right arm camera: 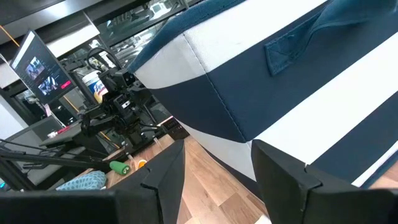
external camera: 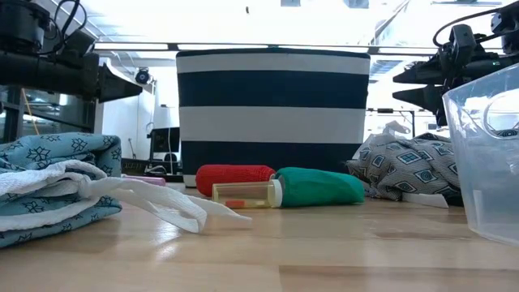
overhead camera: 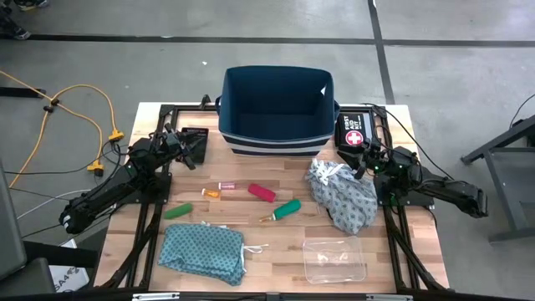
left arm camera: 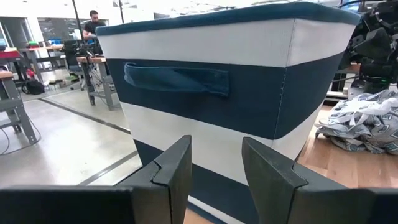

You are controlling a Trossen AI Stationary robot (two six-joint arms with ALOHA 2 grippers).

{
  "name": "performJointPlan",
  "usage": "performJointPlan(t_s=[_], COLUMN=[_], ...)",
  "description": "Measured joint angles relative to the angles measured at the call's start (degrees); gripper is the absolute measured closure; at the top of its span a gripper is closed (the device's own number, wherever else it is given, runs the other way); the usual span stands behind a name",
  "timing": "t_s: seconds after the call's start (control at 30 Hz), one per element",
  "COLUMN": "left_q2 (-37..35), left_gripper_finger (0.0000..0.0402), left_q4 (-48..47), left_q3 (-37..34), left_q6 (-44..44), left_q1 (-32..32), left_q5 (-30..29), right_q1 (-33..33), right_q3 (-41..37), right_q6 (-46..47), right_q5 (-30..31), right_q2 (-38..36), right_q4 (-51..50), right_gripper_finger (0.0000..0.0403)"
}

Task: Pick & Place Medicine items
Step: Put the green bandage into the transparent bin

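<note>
Both black grippers, left [overhead camera: 203,148] and right [overhead camera: 358,160], wait with fingers apart and empty beside the blue-and-white striped cloth bin [overhead camera: 276,138], mid-frame

The only readable marking is on the flat black fabric pouch [overhead camera: 354,132] lying at the table's far right corner beside the navy-and-white striped fabric bin [overhead camera: 276,109]. It bears a white cross on a red patch, with small white lettering above it that appears to read "FIRST AID KIT". No other text, brand or number can be made out.
</note>
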Motion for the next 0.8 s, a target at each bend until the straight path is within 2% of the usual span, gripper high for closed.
performJointPlan(t_s=[0.8], left_q2=[0.0], left_gripper_finger=[0.0265], left_q4=[0.0], left_q3=[0.0], left_q6=[-3.2], left_q1=[0.0], left_q5=[0.0], right_q1=[0.0], right_q3=[0.0], right_q6=[0.0], right_q5=[0.0], right_q2=[0.0], right_q4=[0.0], right_gripper_finger=[0.023])
